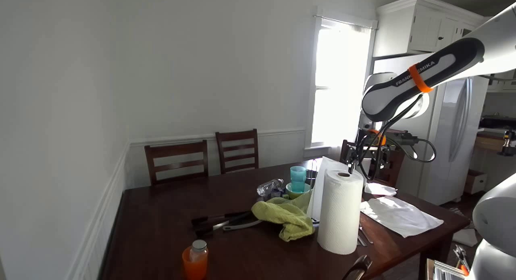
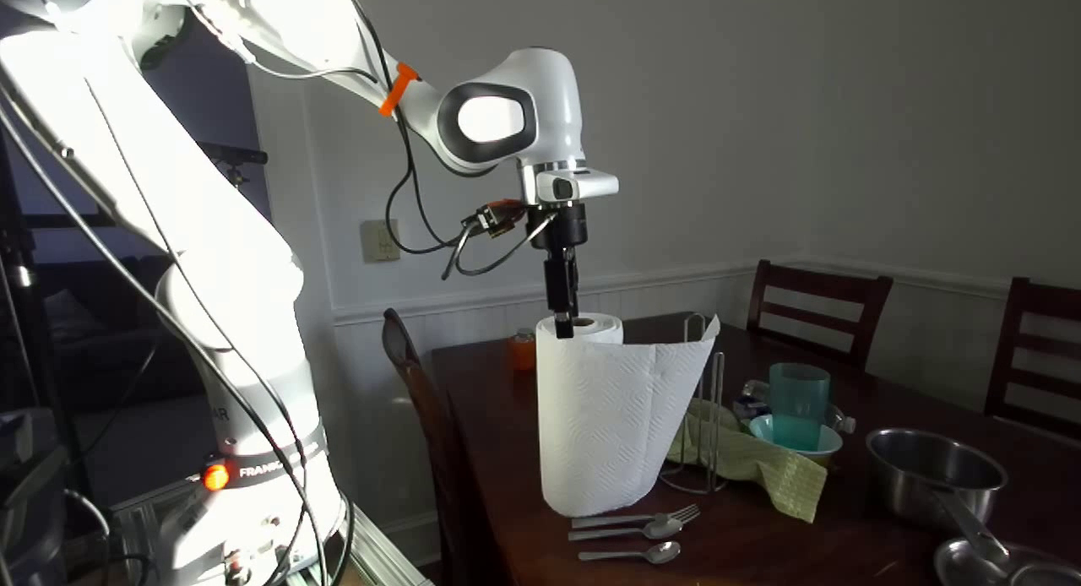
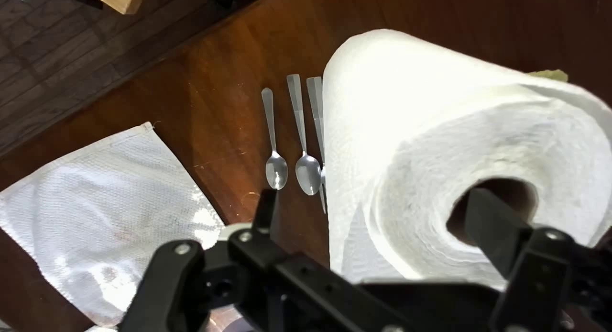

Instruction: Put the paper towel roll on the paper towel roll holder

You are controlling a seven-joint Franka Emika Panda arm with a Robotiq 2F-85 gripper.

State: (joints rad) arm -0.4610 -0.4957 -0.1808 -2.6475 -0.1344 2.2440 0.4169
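The black two-finger gripper [image 3: 372, 198] stood with fingers spread at the top of the tall white paper towel roll [image 2: 591, 425], straddling its wall, one tip at the brown cardboard core [image 3: 522, 194]. In an exterior view, the roll stood near left, axis vertical; the bare silver wire holder [image 2: 714, 409] was just beyond, rightward. Farther right, a pale bowl [image 2: 828, 444] contained a translucent blue tumbler [image 2: 798, 404]; far left, an orange cup [image 2: 522, 356] contained a lidded jar [image 2: 524, 335].

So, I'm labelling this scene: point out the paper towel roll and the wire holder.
Paper towel roll [image 1: 340, 215], in an exterior view: its curved side.
Wire holder [image 2: 714, 425], in an exterior view: upright wire.
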